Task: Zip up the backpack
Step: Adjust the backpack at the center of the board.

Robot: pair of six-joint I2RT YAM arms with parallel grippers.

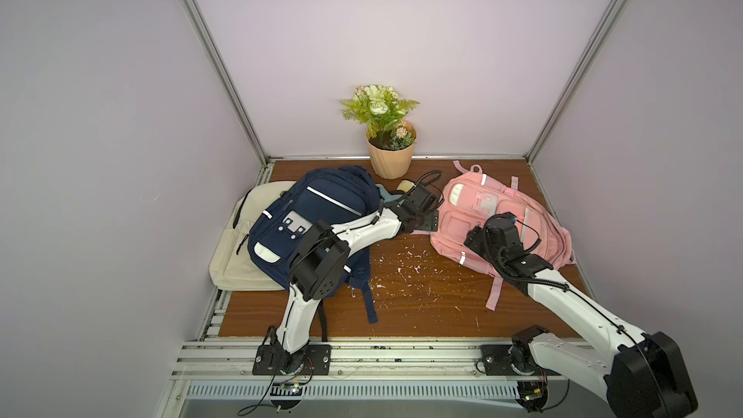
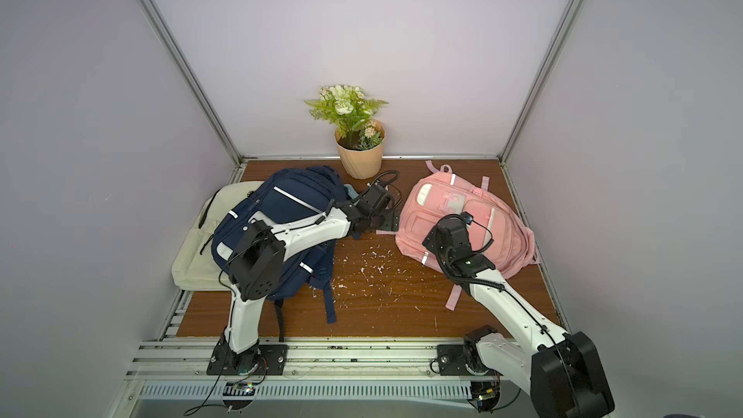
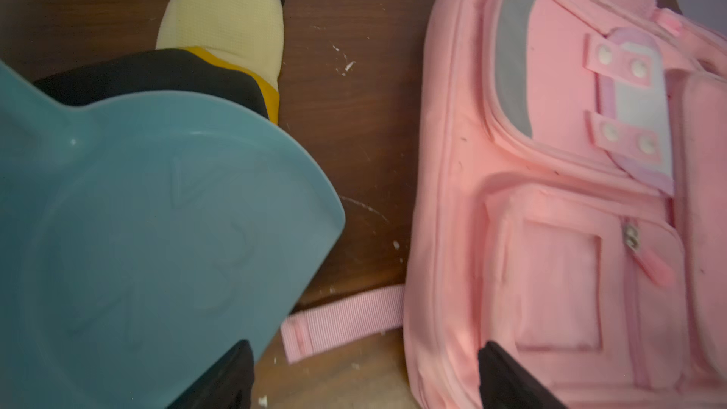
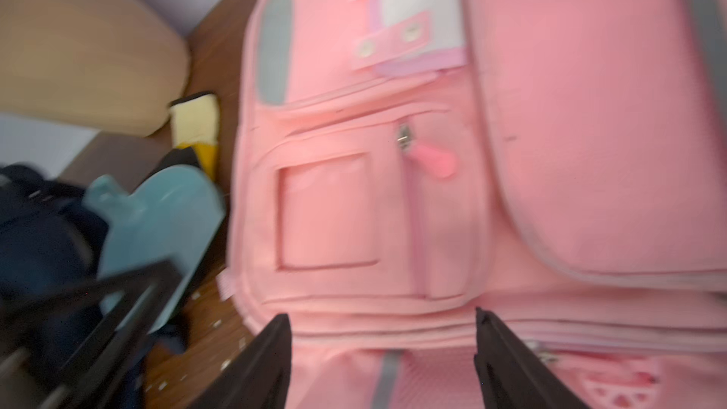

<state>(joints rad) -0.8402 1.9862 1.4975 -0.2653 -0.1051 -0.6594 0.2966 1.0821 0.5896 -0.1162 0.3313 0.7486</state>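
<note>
A pink backpack (image 1: 502, 219) (image 2: 470, 219) lies flat on the right side of the wooden table (image 1: 422, 307). Its front pocket has a metal zipper slider (image 4: 403, 139) with a pink pull tab (image 4: 432, 161) (image 3: 655, 269). A second slider (image 4: 545, 352) shows near the bag's side seam. My right gripper (image 4: 381, 314) (image 1: 474, 237) hovers open over the backpack's near edge, holding nothing. At the bag's left edge, my left gripper (image 3: 366, 344) (image 1: 427, 222) is open above the bare table and a loose pink strap (image 3: 346, 316).
A navy backpack (image 1: 317, 211) lies on a cream bag (image 1: 237, 251) at the left, under my left arm. A teal plastic piece (image 3: 137, 249) and a yellow glove (image 3: 224, 21) sit between the bags. A potted plant (image 1: 390, 146) stands at the back wall. White flecks dot the table.
</note>
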